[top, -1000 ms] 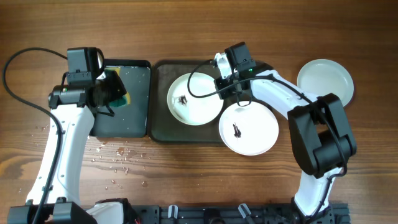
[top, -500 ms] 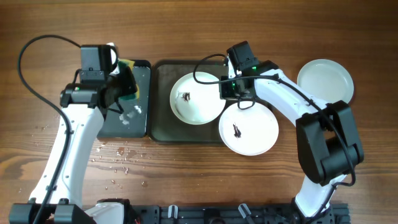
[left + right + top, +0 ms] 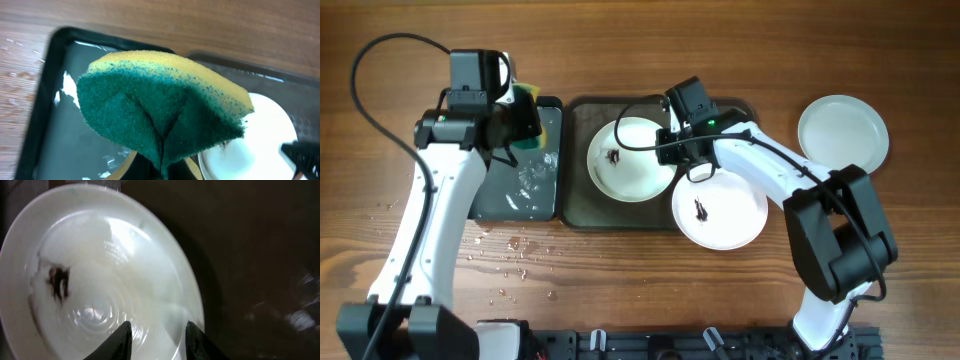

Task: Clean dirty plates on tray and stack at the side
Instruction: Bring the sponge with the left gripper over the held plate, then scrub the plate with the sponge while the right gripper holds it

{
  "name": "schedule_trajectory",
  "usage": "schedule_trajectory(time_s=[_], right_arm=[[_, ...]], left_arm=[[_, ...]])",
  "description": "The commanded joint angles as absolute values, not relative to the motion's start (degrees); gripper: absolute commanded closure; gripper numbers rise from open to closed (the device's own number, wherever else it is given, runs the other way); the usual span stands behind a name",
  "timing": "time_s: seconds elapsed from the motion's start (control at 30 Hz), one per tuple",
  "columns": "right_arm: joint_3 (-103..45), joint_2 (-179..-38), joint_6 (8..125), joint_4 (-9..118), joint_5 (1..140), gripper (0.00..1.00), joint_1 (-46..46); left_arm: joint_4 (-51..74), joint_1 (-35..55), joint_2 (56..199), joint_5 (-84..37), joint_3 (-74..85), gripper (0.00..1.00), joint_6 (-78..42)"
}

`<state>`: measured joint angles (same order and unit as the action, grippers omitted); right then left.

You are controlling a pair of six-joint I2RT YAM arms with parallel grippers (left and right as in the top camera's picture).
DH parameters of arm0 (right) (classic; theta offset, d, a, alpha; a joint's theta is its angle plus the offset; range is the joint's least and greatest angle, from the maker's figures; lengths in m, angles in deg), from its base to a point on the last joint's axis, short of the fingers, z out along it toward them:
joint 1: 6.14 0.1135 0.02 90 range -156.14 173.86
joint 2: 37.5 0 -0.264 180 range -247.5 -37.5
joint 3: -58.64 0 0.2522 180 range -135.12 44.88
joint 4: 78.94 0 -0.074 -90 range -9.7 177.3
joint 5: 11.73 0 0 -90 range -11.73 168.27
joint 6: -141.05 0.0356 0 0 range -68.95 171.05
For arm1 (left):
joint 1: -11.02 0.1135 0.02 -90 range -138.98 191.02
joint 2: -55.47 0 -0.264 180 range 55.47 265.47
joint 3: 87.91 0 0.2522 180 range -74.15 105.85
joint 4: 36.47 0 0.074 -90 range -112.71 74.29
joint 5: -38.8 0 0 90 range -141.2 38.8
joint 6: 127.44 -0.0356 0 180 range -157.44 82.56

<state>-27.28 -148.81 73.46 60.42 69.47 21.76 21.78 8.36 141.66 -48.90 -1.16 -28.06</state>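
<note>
legible text, all views: none found
round white shallow plates [image 3: 642, 180]: plain surfaces, no print or number readable
yellow-and-green sponge [image 3: 165, 100]: no brand mark readable
dark grey-green rectangular tray [image 3: 580, 205]: no label or sign readable
</note>
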Motion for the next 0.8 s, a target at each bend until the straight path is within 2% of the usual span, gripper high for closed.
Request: schedule_trajectory(time_s=[0.0,0.13,0.5,0.67,0.77], right_arm=[[-26.91,-147.73,68.52,63.68,73.65,0.64,20.67],[-27.21,-147.52,67.54,64.05,73.65,0.64,20.54],[-26.95,-147.76,67.67,59.88,74.09,0.66,18.81],[-26.69,-147.76,67.71,57.3,74.04,0.76,18.74],[-26.67,-147.76,67.71,56.66,73.78,0.77,18.72]], left_arm=[[20.75,6.79,142.77,-44.16,-0.16,0.96,-26.53],[16.86,3.75,142.88,-39.74,-0.16,0.96,-21.37],[14.72,-7.7,149.81,-41.84,-0.22,0.96,-12.73],[12.07,-8.64,154.03,-41.79,-0.22,0.96,-12.69],[11.42,-8.64,155.6,-41.82,-0.22,0.96,-12.69]])
